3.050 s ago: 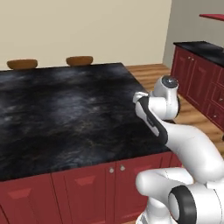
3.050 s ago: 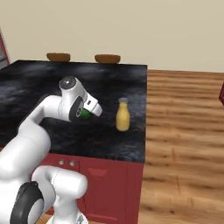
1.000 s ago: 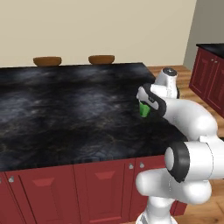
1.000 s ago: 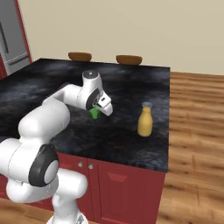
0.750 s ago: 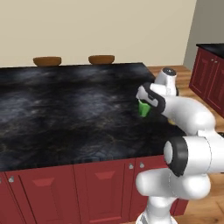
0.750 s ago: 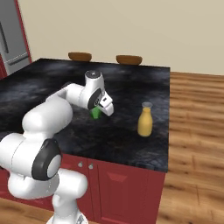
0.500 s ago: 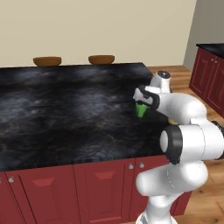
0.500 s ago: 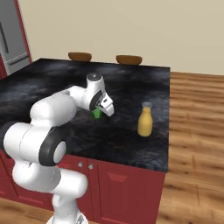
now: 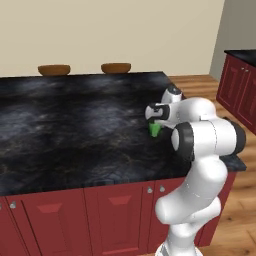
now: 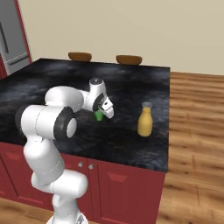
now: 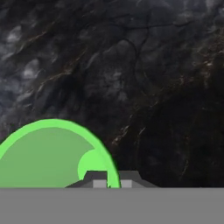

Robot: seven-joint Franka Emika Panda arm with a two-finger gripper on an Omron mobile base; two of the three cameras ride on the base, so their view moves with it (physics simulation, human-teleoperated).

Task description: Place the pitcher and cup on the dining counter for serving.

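The green cup [image 9: 154, 130] is held just above the dining counter [image 9: 75, 125], near its right end, with my gripper [image 9: 154, 124] shut on its rim from above. In the right base view the cup [image 10: 99, 116] peeks out under the hand, gripper [image 10: 101, 113] on it, and the amber pitcher [image 10: 145, 119] stands upright on the black stone top [image 10: 52, 83] about a hand's width to its right. The hand view looks down into the cup [image 11: 48, 157], its rim between the fingertips of the gripper [image 11: 109, 183], over marbled stone [image 11: 153, 87]. The cup's base is just off the stone.
Two round brown stools [image 9: 54, 69] [image 9: 116, 67] stand behind the island's far edge. The counter's right edge drops to wood floor [image 10: 197, 131]. Dark red floor cabinets [image 9: 240, 80] lie far right; a grey fridge [image 10: 11, 39] far left.
The base turned left earlier on. Over the last second the hand with the cup shifted slightly and sank toward the stone, while the elbow swung up in front. The pitcher stayed put.
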